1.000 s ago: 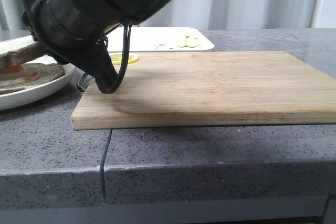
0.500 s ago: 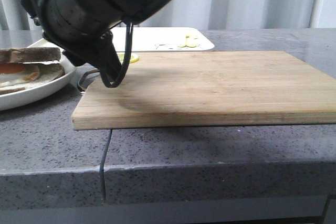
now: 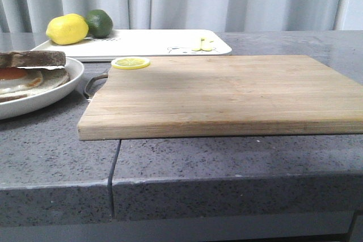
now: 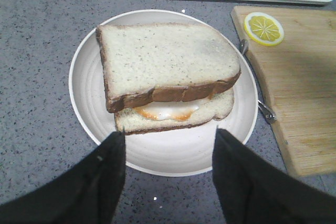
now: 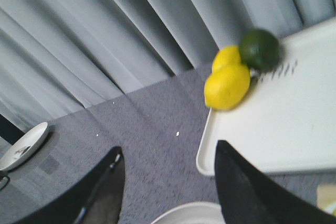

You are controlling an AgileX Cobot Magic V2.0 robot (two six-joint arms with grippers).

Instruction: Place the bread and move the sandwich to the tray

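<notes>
A: Where's the bread point(image 4: 165, 59)?
B: On the egg point(image 4: 165, 113), making the sandwich point(image 4: 168, 77) in the plate point(image 4: 84, 93) — beside the board point(image 3: 227, 92); the tray point(image 3: 159, 42) sits behind.
A: Grippers?
B: Left gripper point(image 4: 168, 145) and right gripper point(image 5: 167, 169) — both spread, empty.

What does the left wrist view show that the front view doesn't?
Left wrist only: the open left gripper, the brown-crusted top bread slice seen face-on, and the whole round white plate. Front only: a yellow lemon and dark green lime on the flat white tray. Shared: the sandwich, tray, lemon slice and wooden board.
</notes>
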